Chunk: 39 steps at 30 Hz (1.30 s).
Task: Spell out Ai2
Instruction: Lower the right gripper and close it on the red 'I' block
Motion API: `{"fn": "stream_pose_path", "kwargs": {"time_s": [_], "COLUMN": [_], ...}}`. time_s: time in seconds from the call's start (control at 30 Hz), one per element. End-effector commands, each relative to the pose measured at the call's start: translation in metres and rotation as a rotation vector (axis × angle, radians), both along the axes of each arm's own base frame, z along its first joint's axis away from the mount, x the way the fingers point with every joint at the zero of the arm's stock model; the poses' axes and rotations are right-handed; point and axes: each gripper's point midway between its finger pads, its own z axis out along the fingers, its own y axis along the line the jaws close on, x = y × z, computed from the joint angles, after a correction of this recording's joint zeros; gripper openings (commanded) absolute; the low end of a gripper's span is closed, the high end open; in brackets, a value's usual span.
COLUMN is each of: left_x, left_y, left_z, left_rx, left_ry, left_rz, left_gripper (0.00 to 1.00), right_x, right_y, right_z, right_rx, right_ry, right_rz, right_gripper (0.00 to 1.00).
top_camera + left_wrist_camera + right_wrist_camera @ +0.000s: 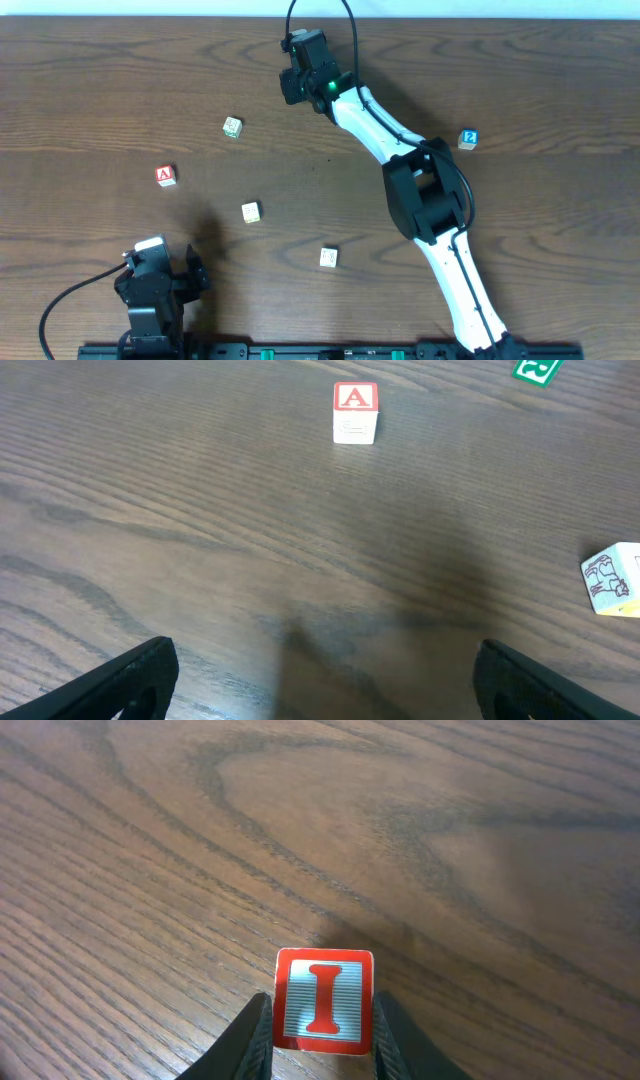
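The red "I" cube [324,1000] sits between the fingers of my right gripper [323,1008], which is shut on its two sides just above the wood. From overhead that gripper [296,86] is at the far middle of the table and hides the cube. The red "A" cube [166,176] lies at the left, also ahead of my left gripper as the "A" cube [354,412]. The blue "2" cube [468,139] rests at the right. My left gripper [325,665] stands wide open and empty at the near left [162,265].
Pale cubes lie about the table: one with a green face [232,127] at the far left, one [251,212] in the middle, one [328,258] nearer the front. The right arm [430,200] stretches diagonally across the right half.
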Motion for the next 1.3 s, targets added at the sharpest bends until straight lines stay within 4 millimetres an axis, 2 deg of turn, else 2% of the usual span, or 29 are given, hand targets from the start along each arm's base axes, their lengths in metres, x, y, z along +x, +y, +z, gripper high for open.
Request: {"fn": "stream_pose_path", "kwargs": {"time_s": [0.0,0.23,0.3,0.47,0.5,0.57,0.7,0.9,0.93,1.03,1.27], "left_x": [-0.004,-0.004,-0.004,-0.004,-0.004,-0.004,-0.004,-0.004,-0.004,-0.004,-0.004], "left_y": [0.001,0.001,0.001,0.001,0.001,0.001,0.001,0.001,0.001,0.001,0.001], "left_z": [-0.009,-0.009,-0.009,-0.009,-0.009,-0.009,-0.009,-0.009,-0.009,-0.009,-0.009], "left_rx": [0.012,0.012,0.012,0.012,0.012,0.012,0.012,0.012,0.012,0.012,0.012], "left_ry": [0.032,0.032,0.032,0.032,0.032,0.032,0.032,0.032,0.032,0.032,0.032], "left_rz": [0.0,0.0,0.0,0.0,0.0,0.0,0.0,0.0,0.0,0.0,0.0], "left_gripper": [0.95,0.96,0.95,0.95,0.95,0.96,0.95,0.95,0.95,0.95,0.96], "right_x": [0.004,0.007,0.009,0.016,0.017,0.016,0.008,-0.009,-0.014,-0.022,-0.027], "right_y": [-0.001,0.0,0.001,0.003,0.003,0.003,0.01,0.018,0.02,0.025,0.038], "right_z": [-0.006,0.001,0.008,0.041,0.043,0.042,0.038,0.028,0.025,0.022,0.009], "right_rx": [0.0,0.007,0.014,0.003,0.004,0.003,-0.033,-0.128,-0.128,-0.108,-0.11], "right_ry": [0.003,-0.011,-0.023,-0.076,-0.079,-0.076,-0.076,-0.082,-0.071,-0.049,-0.055], "right_rz": [-0.005,-0.005,-0.005,0.023,0.023,0.023,0.109,0.271,0.301,0.345,0.385], "right_gripper": [0.22,0.19,0.18,0.17,0.2,0.38,0.52,0.65,0.71,0.81,0.85]}}
